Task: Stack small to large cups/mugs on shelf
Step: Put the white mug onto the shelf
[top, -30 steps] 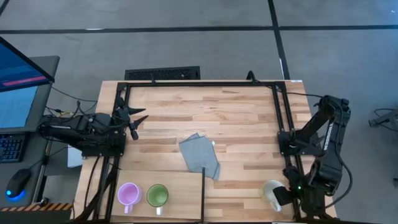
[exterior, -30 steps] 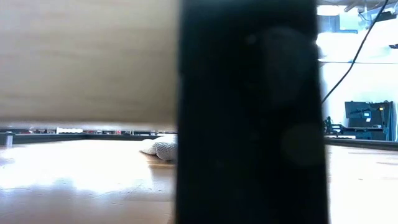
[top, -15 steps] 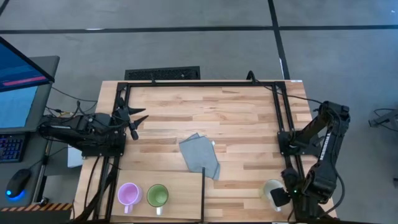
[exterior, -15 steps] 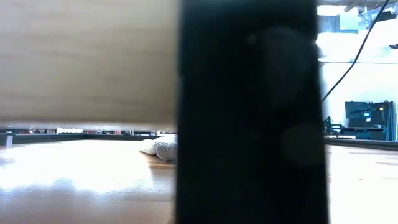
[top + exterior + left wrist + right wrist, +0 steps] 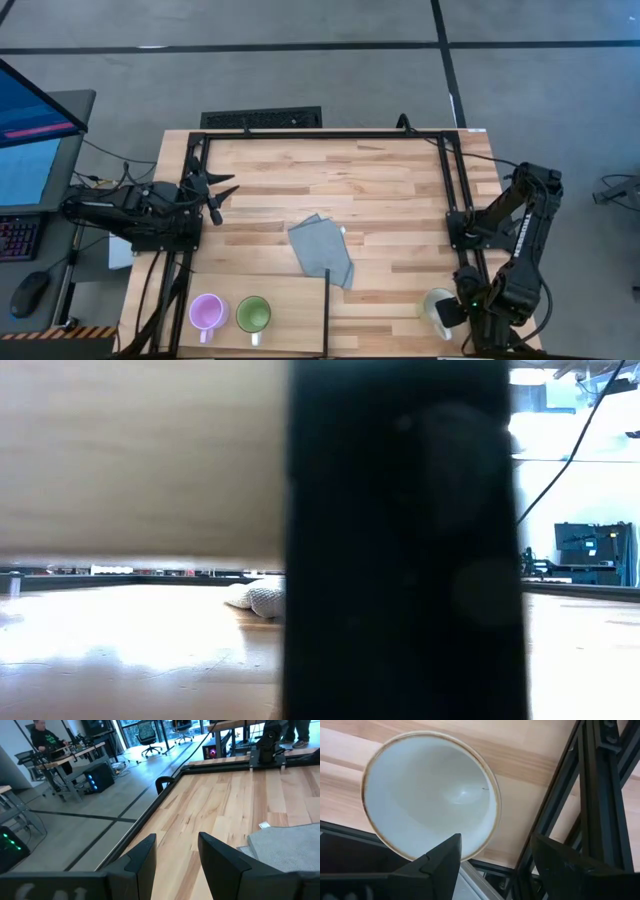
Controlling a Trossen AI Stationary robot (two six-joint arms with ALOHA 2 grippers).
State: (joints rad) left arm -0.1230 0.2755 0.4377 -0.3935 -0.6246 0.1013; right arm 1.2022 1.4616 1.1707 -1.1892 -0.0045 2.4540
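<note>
The right gripper (image 5: 452, 316) hangs over the cream mug (image 5: 436, 304), fingers spread wide and holding nothing; in the right wrist view the mug's open mouth (image 5: 430, 795) sits just ahead of the fingertips. The step in hand looks like the approach to a first pick. This mug sits on the table, near its right rail. The purple mug (image 5: 207, 311) and green mug (image 5: 253, 314) stand side by side at the shelf's left end, well apart from the cream one. The grey cloth (image 5: 322, 250) lies on the table beyond the shelf. Next, the fingers probably need to drop astride the rim and close. The left gripper (image 5: 222, 192) waits far from the shelf, fingers partly apart, empty.
</note>
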